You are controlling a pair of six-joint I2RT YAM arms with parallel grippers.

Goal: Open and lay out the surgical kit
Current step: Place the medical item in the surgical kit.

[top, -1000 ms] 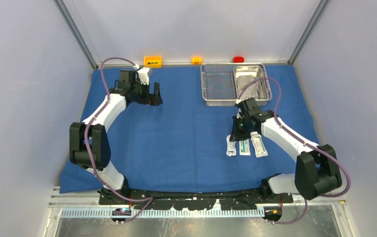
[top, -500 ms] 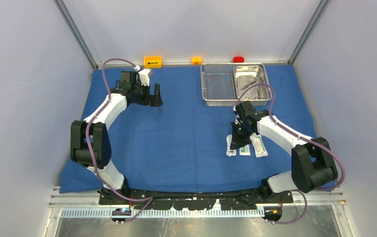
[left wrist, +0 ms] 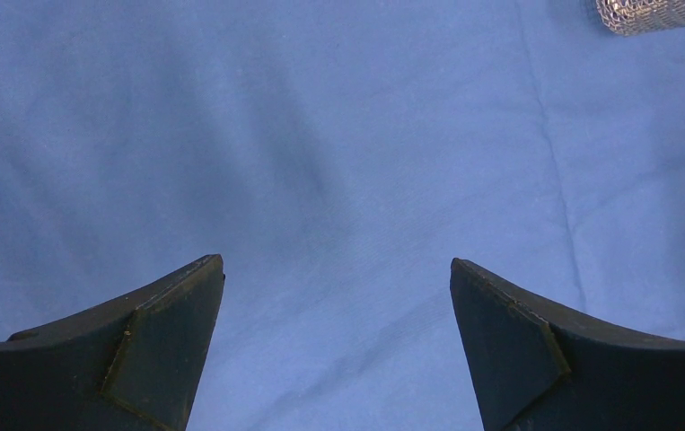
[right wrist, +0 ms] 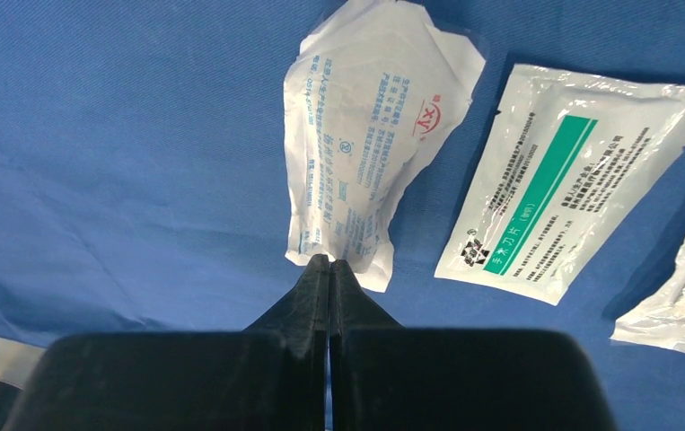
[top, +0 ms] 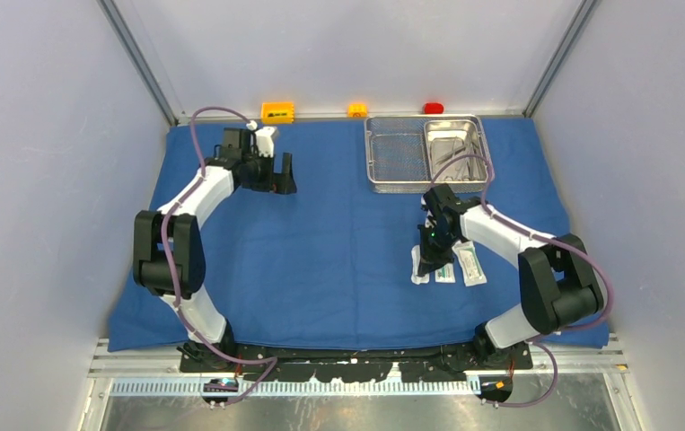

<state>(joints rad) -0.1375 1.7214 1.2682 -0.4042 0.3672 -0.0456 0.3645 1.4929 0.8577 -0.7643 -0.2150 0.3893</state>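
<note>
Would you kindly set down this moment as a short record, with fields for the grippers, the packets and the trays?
left gripper: open, holding nothing, over bare blue cloth
right gripper: shut, tips at the near edge of the white packet
packets: three side by side on the cloth: white packet, green-striped packet, third packet cut off by the wrist view's edge
mesh tray: far side of the cloth, right of centre
pan: inside the mesh tray, in its right half

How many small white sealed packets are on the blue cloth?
3, side by side on the blue cloth: plain white packet by the right gripper, green-striped packet in the middle, third packet beyond it.
</note>
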